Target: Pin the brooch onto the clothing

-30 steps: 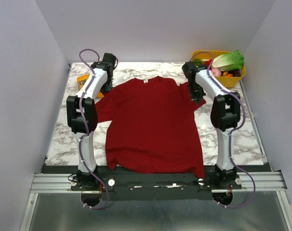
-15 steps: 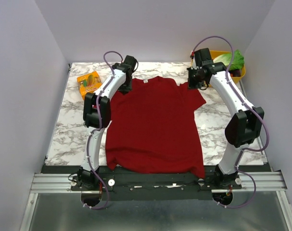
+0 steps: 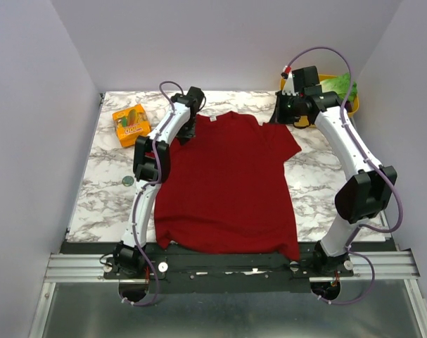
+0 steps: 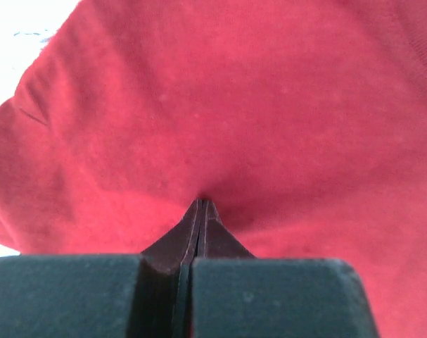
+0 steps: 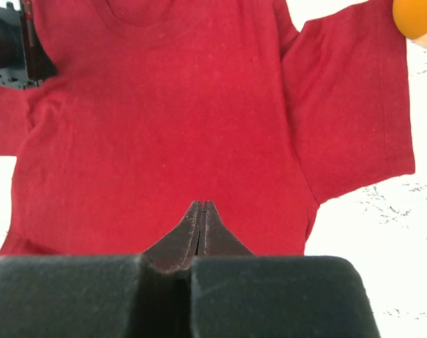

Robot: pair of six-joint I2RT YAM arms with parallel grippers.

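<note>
Left tool (image 4: 201,204) edged right | it and right tool (image 5: 201,205) pressed together | soft red shirt (image 3: 224,183) flat

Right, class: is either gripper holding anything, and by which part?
The left gripper is shut and holds nothing, its tips on or just over the red shirt near its shoulder. The right gripper is shut on nothing, above the shirt.

You get bright, even light from above in the top view: the bench (image 3: 93,204) shows its veining clearly, and shadows are soft and faint. In both wrist views the bench burns out to near white. The left wrist view sits close on the clothing (image 4: 269,105), so the fabric looks soft; the right wrist view is sharper.
</note>
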